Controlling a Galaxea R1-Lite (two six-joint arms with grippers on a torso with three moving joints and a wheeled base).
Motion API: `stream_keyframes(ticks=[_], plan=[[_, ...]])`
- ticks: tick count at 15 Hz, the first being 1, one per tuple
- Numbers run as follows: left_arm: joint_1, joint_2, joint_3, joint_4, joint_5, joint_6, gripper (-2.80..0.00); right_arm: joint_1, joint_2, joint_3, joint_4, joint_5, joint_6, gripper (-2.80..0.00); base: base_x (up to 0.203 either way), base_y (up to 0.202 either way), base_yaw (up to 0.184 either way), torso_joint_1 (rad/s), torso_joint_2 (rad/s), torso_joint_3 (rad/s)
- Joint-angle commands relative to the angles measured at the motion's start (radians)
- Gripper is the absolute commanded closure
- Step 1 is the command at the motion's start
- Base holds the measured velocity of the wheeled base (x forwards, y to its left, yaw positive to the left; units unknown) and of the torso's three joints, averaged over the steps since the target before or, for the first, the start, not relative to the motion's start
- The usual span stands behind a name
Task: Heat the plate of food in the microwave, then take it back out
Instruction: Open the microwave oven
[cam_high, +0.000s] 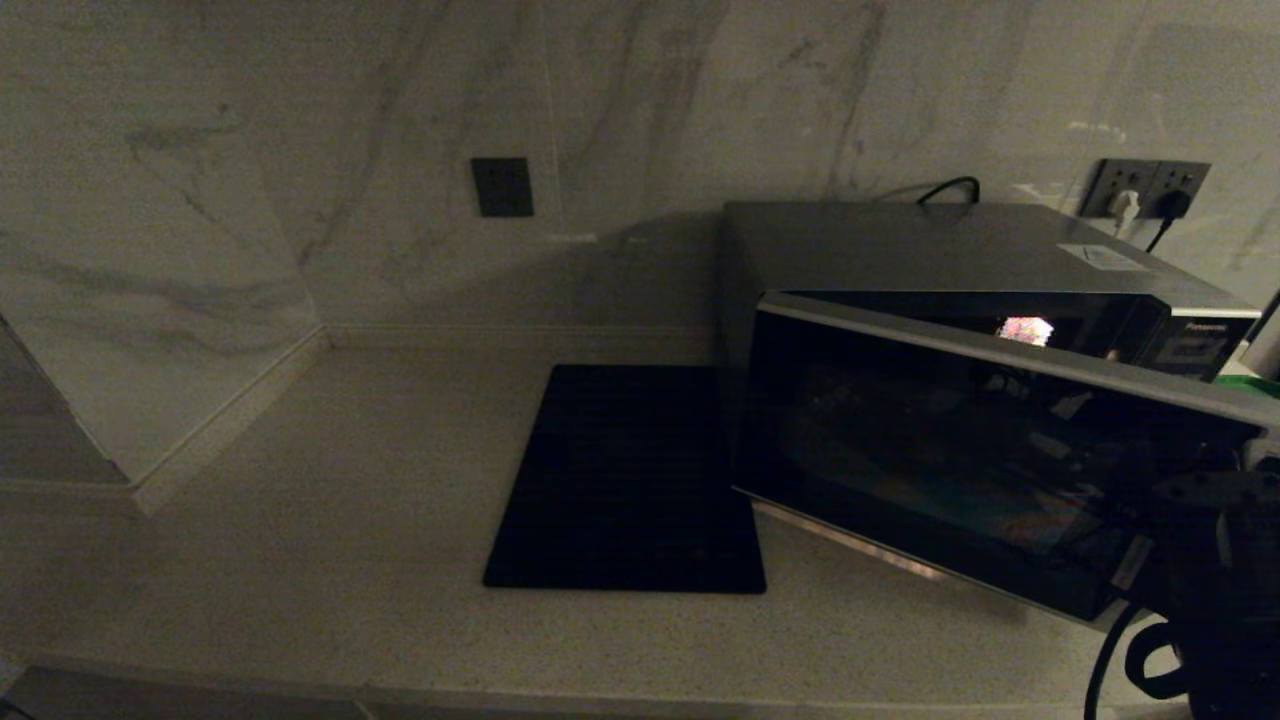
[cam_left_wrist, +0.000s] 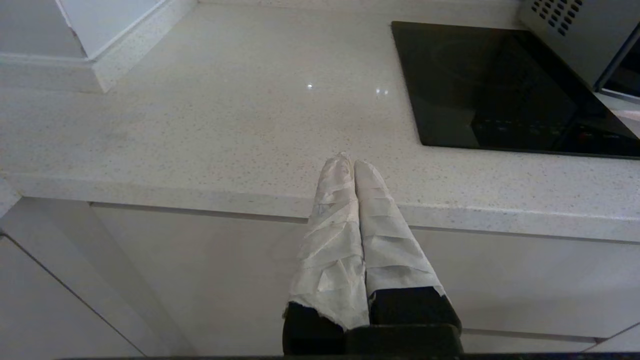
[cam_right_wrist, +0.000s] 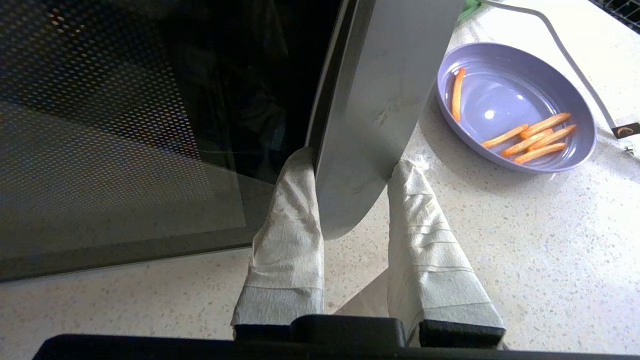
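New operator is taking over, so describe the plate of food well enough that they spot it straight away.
Find the microwave, whose silver door edge sits between the fingers of the right hand. On the speckled counter just beyond that door edge lies the plate of food. It is the only round lavender dish, shallow, holding a few thin orange fries.

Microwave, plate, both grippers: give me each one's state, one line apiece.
microwave: door swung partly open.
plate of food: on the counter beside the microwave, outside it, a few fries on it.
right gripper: fingers closed on the door's silver edge.
left gripper: shut, empty, parked at the counter's front edge.
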Motion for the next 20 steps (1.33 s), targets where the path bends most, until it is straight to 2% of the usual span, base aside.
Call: stream_keyframes(ticks=[1,9,18,19,20], plan=[[0.000,0.002,0.000,-0.001,0.000,-0.001,0.00,0.000,-0.014,0.011,-0.004,-0.013,0.003,0.00,0.000,0.000,0.000,0.000,0.00,0.000],[0.000,0.001,0.000,-0.001,0.000,-0.001,0.00,0.008,-0.123,0.106,-0.001,-0.011,-0.006,0.00,0.000,0.000,0.000,0.000,0.00,0.000],[0.000,0.001,0.000,-0.001,0.000,-0.001,0.00,0.006,-0.118,0.112,-0.001,-0.008,-0.004,0.00,0.000,0.000,0.000,0.000,0.00,0.000],[0.000,0.001,0.000,-0.001,0.000,-0.001,0.00,0.006,-0.113,0.114,-0.001,-0.008,-0.003,-2.08,0.000,0.000,0.000,0.000,0.00,0.000],[0.000,0.000,0.000,-0.001,0.000,-0.001,0.00,0.006,-0.113,0.114,-0.001,-0.008,-0.005,-2.80,0.000,0.000,0.000,0.000,0.00,0.000]])
